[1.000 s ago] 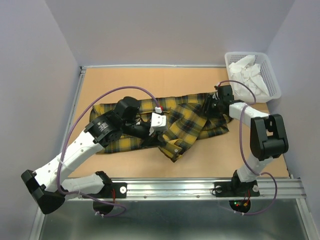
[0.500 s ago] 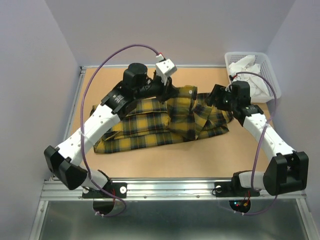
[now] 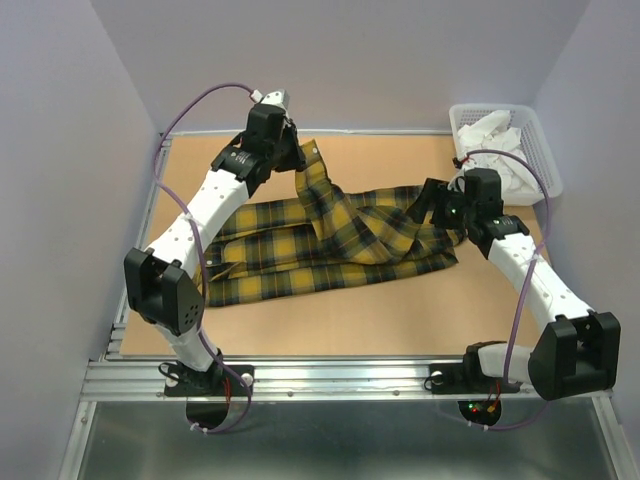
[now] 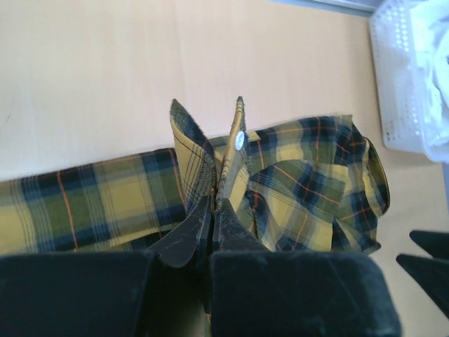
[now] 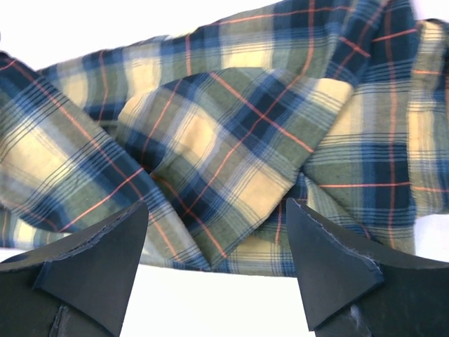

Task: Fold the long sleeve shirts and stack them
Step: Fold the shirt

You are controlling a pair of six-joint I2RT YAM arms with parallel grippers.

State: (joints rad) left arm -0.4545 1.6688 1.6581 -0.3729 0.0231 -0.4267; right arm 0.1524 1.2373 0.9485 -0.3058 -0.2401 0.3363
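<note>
**A:** So we've got the left gripper (image 4: 212, 210) pinched tight on the plaid shirt (image 3: 300, 250), right at the edge by the white button (image 4: 239, 139). The cloth stands up at its tips and the rest trails off below it across the table (image 3: 400, 310).

**B:** Yep, and our right gripper (image 5: 214, 210) is spread wide, holding nothing, with shirt folds just ahead of its fingers.

A yellow-and-dark plaid shirt (image 3: 340, 235) lies across the middle of the tabletop (image 3: 400, 310). At eleven o'clock the left tool (image 3: 300, 155) pinches a strip of it, raised off the surface. The right tool (image 3: 430, 203) sits over the shirt's three-o'clock end. A white basket (image 3: 548, 165) holding white cloth (image 3: 495, 140) stands at two o'clock.
</note>
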